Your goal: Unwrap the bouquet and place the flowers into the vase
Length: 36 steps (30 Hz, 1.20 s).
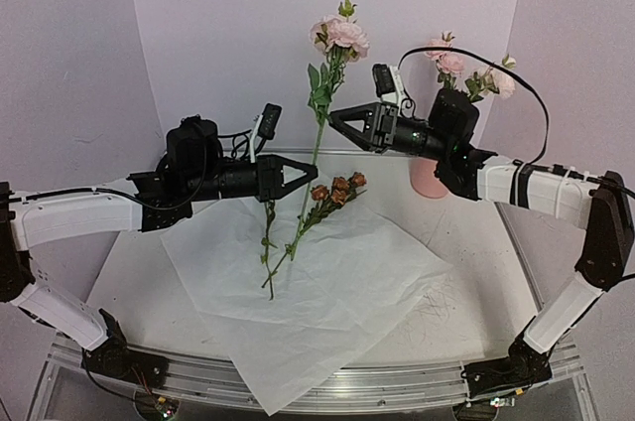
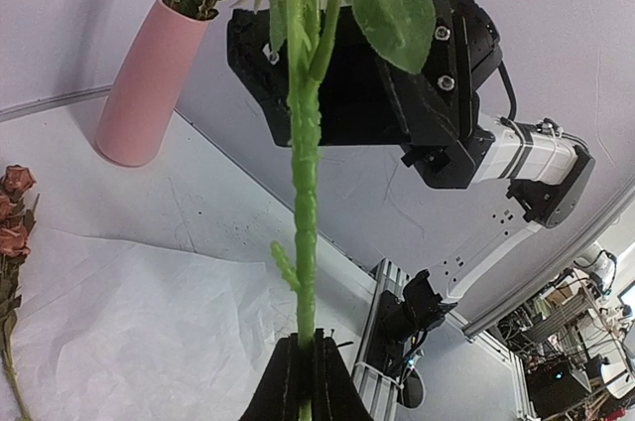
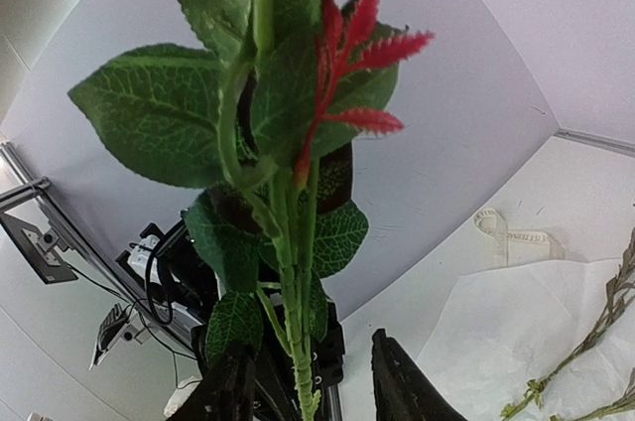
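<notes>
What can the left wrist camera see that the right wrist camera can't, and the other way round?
Only the left wrist view: the pink vase with stems in it, brownish roses at the left edge, and the left gripper shut on the green stem. Only the right wrist view: a loose cream ribbon, a red feathery sprig among big leaves, and the right gripper open on either side of the stem. Both: that same upright stem and the crinkled white paper.

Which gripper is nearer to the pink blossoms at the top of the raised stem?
The right. The right gripper stands open around the stem at the leaves, below the pink blossoms. The left gripper clamps the same stem lower down, farther away.
</notes>
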{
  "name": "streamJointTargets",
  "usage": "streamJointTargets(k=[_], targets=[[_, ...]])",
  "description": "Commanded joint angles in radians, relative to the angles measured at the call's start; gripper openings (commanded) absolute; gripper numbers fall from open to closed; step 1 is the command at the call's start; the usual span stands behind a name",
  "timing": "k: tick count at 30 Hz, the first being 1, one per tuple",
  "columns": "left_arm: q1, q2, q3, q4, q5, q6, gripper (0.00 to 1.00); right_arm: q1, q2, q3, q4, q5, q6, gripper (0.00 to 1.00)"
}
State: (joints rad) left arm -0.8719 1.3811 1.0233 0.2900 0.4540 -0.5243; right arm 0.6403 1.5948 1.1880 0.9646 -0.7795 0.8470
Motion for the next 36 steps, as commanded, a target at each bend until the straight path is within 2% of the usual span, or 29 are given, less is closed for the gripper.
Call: streamJointTargets(k=[1, 11, 13, 17, 19, 21, 22, 25, 27, 31, 36], targets=[[-0.008, -0.006, 0.016, 0.058, 0.033, 0.002, 0.05, 0.004, -0.015, 0.073, 0.079, -0.027, 0.018, 0.4], [-0.016, 0.019, 0.026, 0.058, 0.063, 0.008, 0.05, 0.004, 0.006, 0.091, 0.079, -0.025, 0.04, 0.31], [-0.016, 0.021, 0.027, 0.058, 0.065, 0.01, 0.05, 0.005, 0.007, 0.091, 0.079, -0.025, 0.041, 0.27], [-0.018, 0.023, 0.026, 0.058, 0.066, 0.01, 0.07, 0.004, 0.006, 0.088, 0.078, -0.026, 0.044, 0.1], [-0.018, 0.018, 0.02, 0.058, 0.047, 0.01, 0.19, 0.004, 0.0, 0.08, 0.078, -0.023, 0.038, 0.04], [-0.018, 0.003, 0.002, 0.058, -0.003, 0.009, 0.44, 0.0, -0.021, 0.069, 0.058, -0.007, 0.011, 0.02], [-0.019, -0.007, -0.009, 0.058, -0.041, 0.008, 0.52, -0.006, -0.036, 0.066, 0.028, 0.007, -0.015, 0.01], [-0.018, -0.043, -0.061, 0.057, -0.173, 0.007, 0.71, -0.033, -0.1, 0.07, -0.136, 0.075, -0.173, 0.0], [-0.017, -0.069, -0.094, 0.056, -0.249, 0.008, 0.84, -0.042, -0.164, 0.079, -0.303, 0.192, -0.316, 0.0], [-0.017, -0.102, -0.144, 0.054, -0.343, 0.012, 0.91, -0.043, -0.275, 0.096, -0.533, 0.509, -0.646, 0.0], [-0.017, -0.086, -0.145, 0.053, -0.349, 0.024, 0.91, -0.043, -0.349, 0.122, -0.579, 0.945, -0.97, 0.0]])
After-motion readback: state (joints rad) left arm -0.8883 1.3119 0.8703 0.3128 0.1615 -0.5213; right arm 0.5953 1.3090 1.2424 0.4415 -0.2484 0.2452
